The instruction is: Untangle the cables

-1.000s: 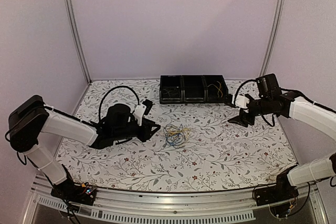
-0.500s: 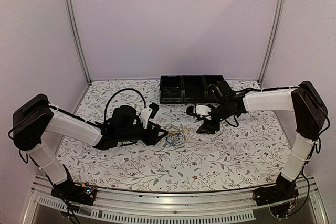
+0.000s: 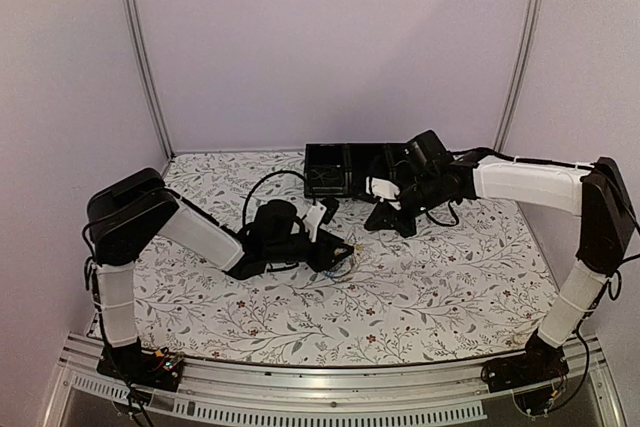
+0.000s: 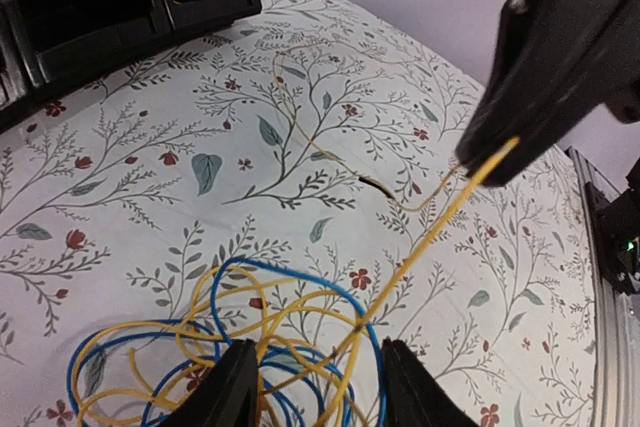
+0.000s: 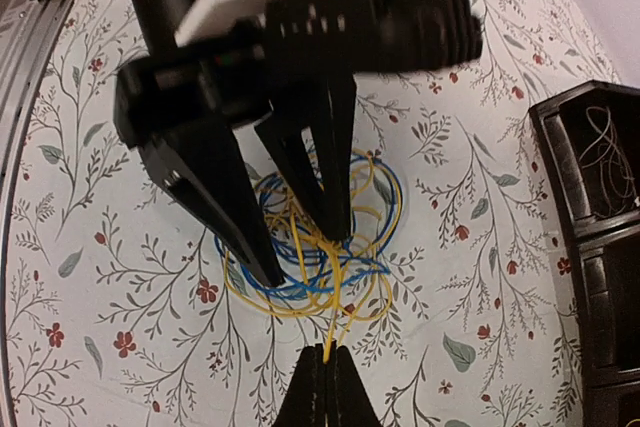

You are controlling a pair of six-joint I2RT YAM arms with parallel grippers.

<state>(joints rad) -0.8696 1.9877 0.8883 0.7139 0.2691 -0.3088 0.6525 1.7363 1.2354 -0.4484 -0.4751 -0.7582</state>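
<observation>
Right gripper (image 5: 322, 365) is pinched shut on one yellow strand (image 4: 430, 243). The strand runs taut from its tip down into the cables (image 4: 215, 337), a yellow/blue pile on the table (image 4: 150, 177) in front of the tray (image 3: 345, 155). Left gripper (image 4: 320, 362) is down at the pile with its jaws about half apart. Strands lie between its fingers (image 5: 215, 207), but nothing looks clamped. Key geometry: the pile sits right between the left fingers and below-left of the right tip in the left wrist view. The strand's long axis points from the pile up toward the right gripper, i.e. toward the tray side. The left arm is nearer the bulk; the right only has the one strand. My read: left closes to pin the pile, then right draws the strand out along its own line (pull off-axis and the whole knot probably drags). Blue loops (image 4: 300, 292) cross the yellow right where the strand enters the pile, so that's the likely snag point. The tray is near the right gripper on the far side, so there's not much travel that way.
</observation>
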